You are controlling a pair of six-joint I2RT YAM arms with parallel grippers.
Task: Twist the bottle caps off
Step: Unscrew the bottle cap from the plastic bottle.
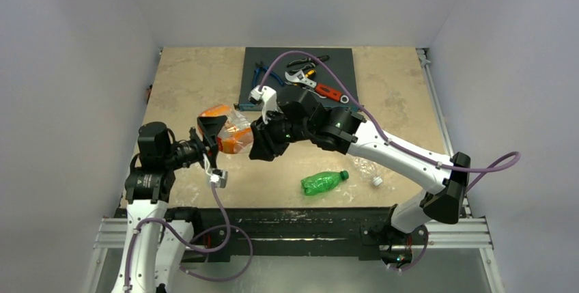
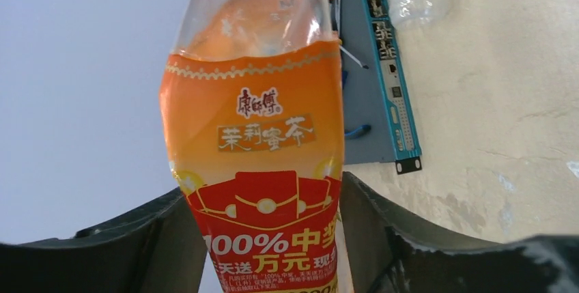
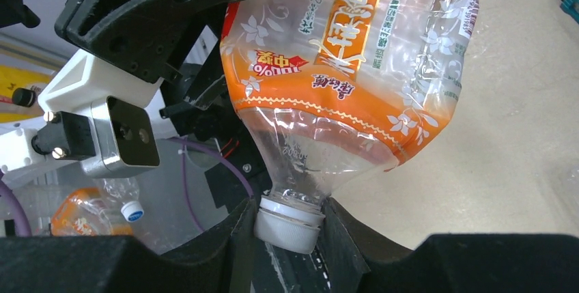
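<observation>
A squat bottle with an orange label (image 1: 235, 140) (image 2: 252, 122) (image 3: 341, 81) hangs above the table between both arms. My left gripper (image 1: 208, 137) (image 2: 263, 204) is closing on its body, with a dark finger at each side of the label. The bottle's neck points at my right gripper (image 1: 260, 144) (image 3: 288, 223), which is shut on the white cap (image 3: 287, 231); the cap sits on the neck. A green bottle (image 1: 319, 183) with its green cap (image 1: 345, 175) lies near the front edge. Beside it is a clear crinkled bottle (image 1: 365, 166) with a white cap (image 1: 377, 181).
A dark mat (image 1: 273, 61) at the back holds a red-handled wrench (image 1: 321, 89) and other metal tools; a blue strip (image 2: 392, 67) lies along its edge. Another small bottle with a white cap (image 3: 133, 210) shows faintly at the lower left in the right wrist view.
</observation>
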